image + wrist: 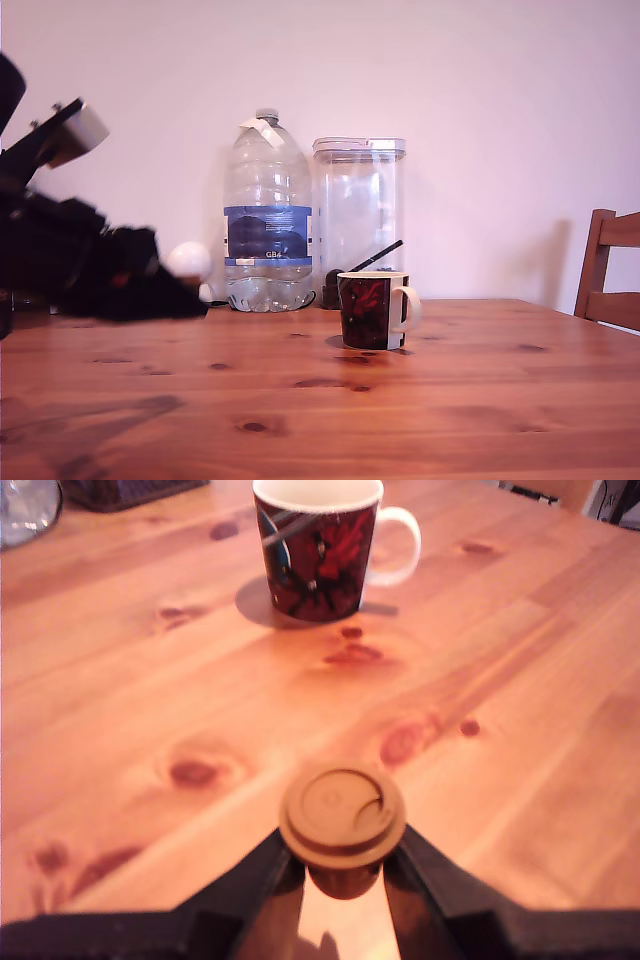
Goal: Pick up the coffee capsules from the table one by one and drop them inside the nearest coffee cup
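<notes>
1 brown coffee capsule (pixel 343 820) is sitting between the 2 dark fingers (pixel 262 872) of the gripper (pixel 343 870), flat rim facing the wrist camera, the jaws closing narrowly against its tapered body and holding it above the table (pixel 150 700). The coffee cup (pixel 371 310) is standing upright further along the boards, handle pointing to the exterior view's right. Behind it are standing a large water bottle (pixel 267 215) and a clear canister (pixel 358 205). A wooden chair (pixel 610 270) is showing at the exterior view's right edge.

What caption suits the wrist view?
Gripper holds a brown coffee capsule above the table, mug ahead.
</notes>
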Controlling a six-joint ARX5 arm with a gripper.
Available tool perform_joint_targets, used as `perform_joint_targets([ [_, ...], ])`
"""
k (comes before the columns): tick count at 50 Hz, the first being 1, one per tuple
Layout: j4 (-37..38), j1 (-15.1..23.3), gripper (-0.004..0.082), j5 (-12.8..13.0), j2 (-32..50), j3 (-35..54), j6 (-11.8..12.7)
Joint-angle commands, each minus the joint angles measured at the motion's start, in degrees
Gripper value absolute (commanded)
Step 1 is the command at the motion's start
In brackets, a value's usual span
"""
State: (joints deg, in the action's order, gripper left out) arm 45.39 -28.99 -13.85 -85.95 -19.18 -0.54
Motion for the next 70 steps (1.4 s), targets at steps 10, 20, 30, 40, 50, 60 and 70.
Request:
perform_joint_targets([
  [10, -6.9, -0.8, 0.011, 0.2, 0.8, -9.4, -0.3],
  [20, -10.1, -1.0, 0.011, 1.3, 0.1, -14.8, -2.2],
  [30, -12.9, -1.0, 0.011, 1.2, -4.4, -21.7, -2.9],
  [40, -16.6, -1.4, 0.011, 1.2, -10.3, -30.4, -3.0],
  [50, -22.9, -1.6, 0.011, 0.8, -15.5, -39.8, -3.0],
  [60, -31.8, -2.2, 0.011, 0.6, -20.7, -49.4, -4.2],
  [70, -41.4, -2.9, 0.011, -0.1, -26.4, -59.1, -6.9],
])
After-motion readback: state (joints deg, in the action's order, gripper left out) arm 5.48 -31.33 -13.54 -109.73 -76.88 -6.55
